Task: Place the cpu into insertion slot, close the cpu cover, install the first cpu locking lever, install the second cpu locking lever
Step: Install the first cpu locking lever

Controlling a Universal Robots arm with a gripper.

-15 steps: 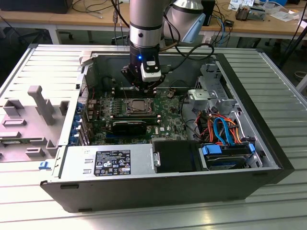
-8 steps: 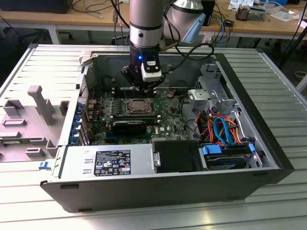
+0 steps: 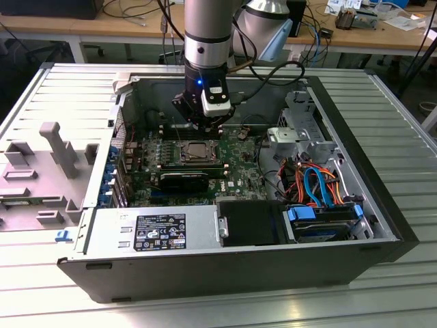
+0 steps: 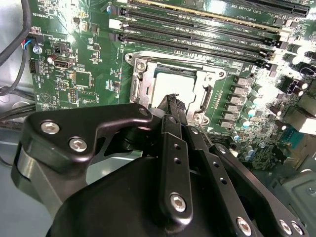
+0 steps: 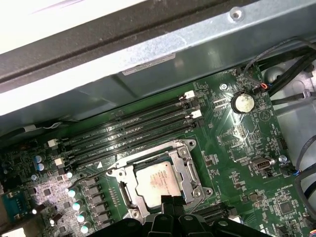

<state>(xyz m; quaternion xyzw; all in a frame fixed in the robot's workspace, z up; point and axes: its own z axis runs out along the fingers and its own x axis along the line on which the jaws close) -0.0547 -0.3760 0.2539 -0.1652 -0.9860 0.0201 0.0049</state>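
The cpu (image 5: pixel 157 180), a dull silver square, lies in the insertion slot (image 3: pixel 198 152) on the green board. The cpu cover (image 5: pixel 186 163), a silver frame, lies flat around it, and the chip's top (image 4: pixel 174 84) shows through the cut-out. A thin wire lever (image 5: pixel 96 170) runs along one side of the socket. My gripper (image 4: pixel 173 100) hangs just above the socket's edge with its black fingers pressed together, holding nothing. In the exterior view the gripper (image 3: pixel 205 125) sits over the far side of the socket, inside the open computer case.
Long black memory slots (image 5: pixel 128 133) run beside the socket. A black graphics card (image 3: pixel 184 181) lies nearer the camera, with the power supply (image 3: pixel 153 232) in front of it. Orange and blue cables (image 3: pixel 314 184) and a drive cage fill the exterior view's right. Case walls (image 3: pixel 130 102) ring the board.
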